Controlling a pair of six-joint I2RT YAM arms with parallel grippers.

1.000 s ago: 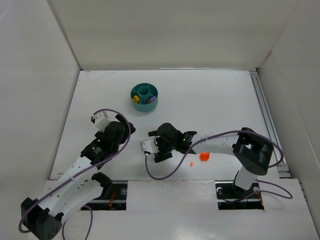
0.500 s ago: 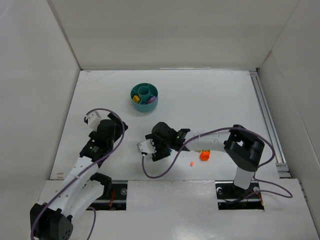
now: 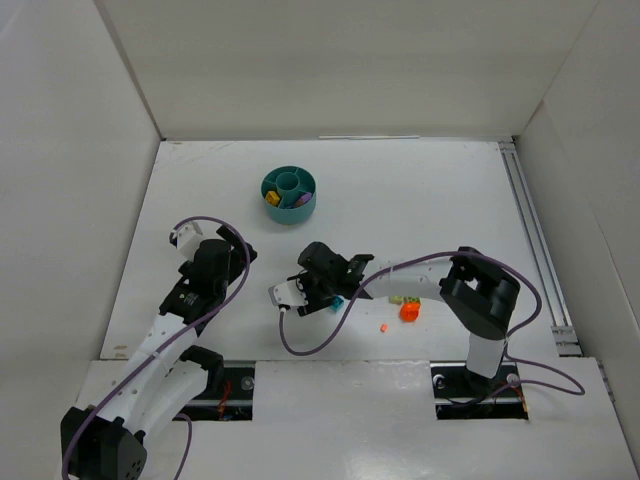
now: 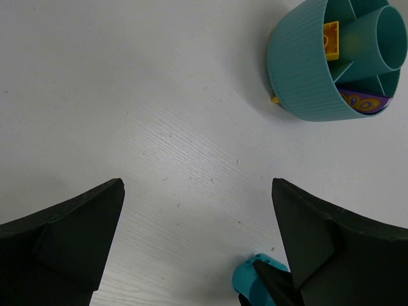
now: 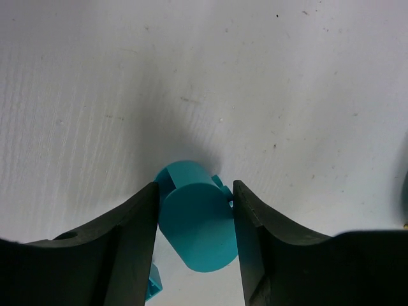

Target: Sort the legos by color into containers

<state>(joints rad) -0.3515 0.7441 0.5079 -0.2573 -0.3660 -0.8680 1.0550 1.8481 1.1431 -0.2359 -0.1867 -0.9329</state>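
The round teal dish (image 3: 289, 194) stands at the back, its containers holding a yellow lego (image 4: 330, 39) and a purple lego (image 4: 360, 102). My right gripper (image 3: 333, 298) is low on the table, in front of the dish. Both fingers (image 5: 137, 223) press the sides of a teal round lego (image 5: 197, 223), which rests on the table; the same lego (image 4: 252, 280) shows at the bottom of the left wrist view. My left gripper (image 4: 197, 210) hangs open over bare table, left of the right gripper (image 5: 195, 191), with nothing between its fingers.
An orange lego (image 3: 408, 312), a tiny orange bit (image 3: 384, 327) and a lime green piece (image 3: 399, 299) lie under the right arm. A small teal piece (image 5: 153, 284) lies by the right gripper's left finger. A yellow bit (image 4: 275, 99) lies against the dish's (image 4: 306, 76) outer wall.
My right gripper has slid a little to the left and closed from wide open onto the teal lego. The left arm drew back to the left, then stayed still.
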